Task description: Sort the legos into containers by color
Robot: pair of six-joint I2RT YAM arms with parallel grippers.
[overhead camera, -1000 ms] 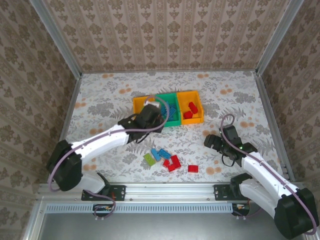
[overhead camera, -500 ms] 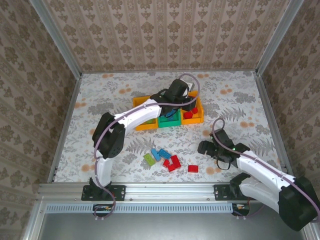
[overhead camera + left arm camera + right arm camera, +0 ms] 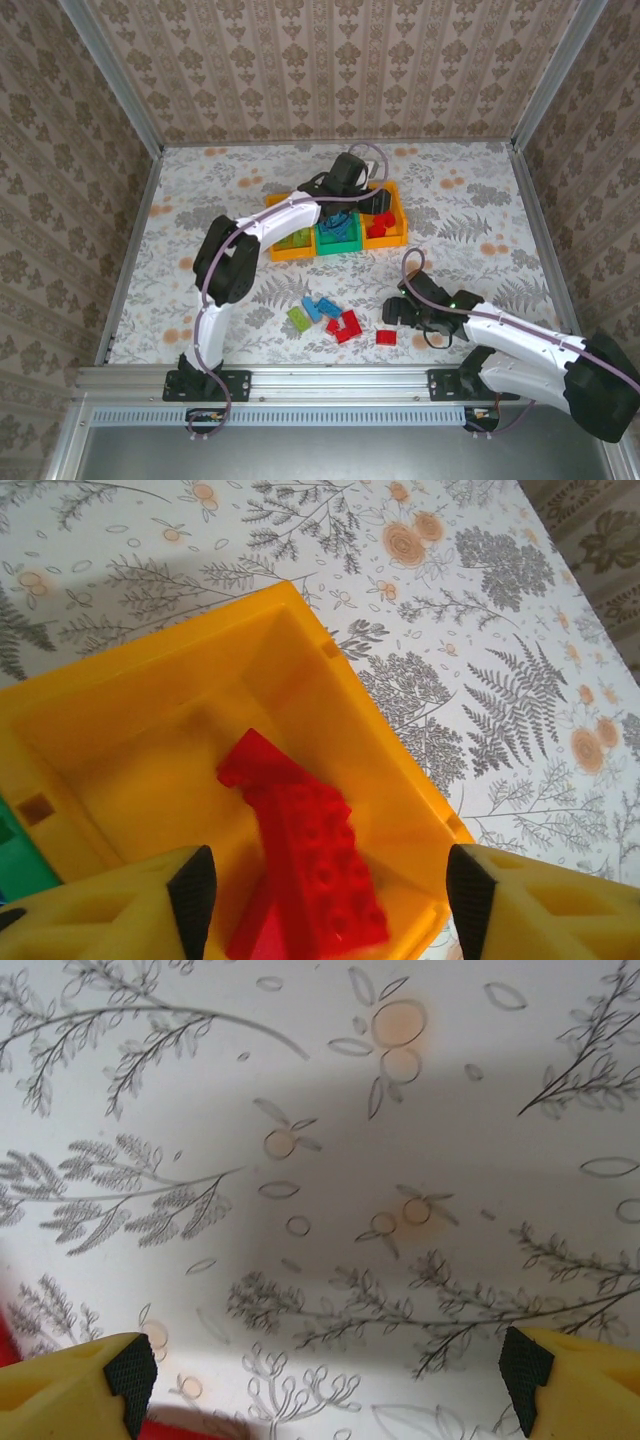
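Showing left gripper [image 3: 330,895] parted and empty just above the right orange bin [image 3: 375,745], with red legos [image 3: 300,820] lying loose on its floor: judged a red piece freshly delivered, one fewer to sort. Differs from a second earlier by that gripper's swing across from the left orange bin [image 3: 284,254] and its unclenching, and by right gripper [image 3: 392,310], wide open and empty, drawing up beside the loose legos [image 3: 340,325] on the table [image 3: 200,220].

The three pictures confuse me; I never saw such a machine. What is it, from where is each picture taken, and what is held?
Two robot arms stand at a table's near edge. The overhead view shows the left arm reaching over three bins and the right arm near loose bricks. The other two views come from wrist cameras. The left jaws are open above red bricks in an orange bin. The right jaws are open above the table. Neither holds anything.
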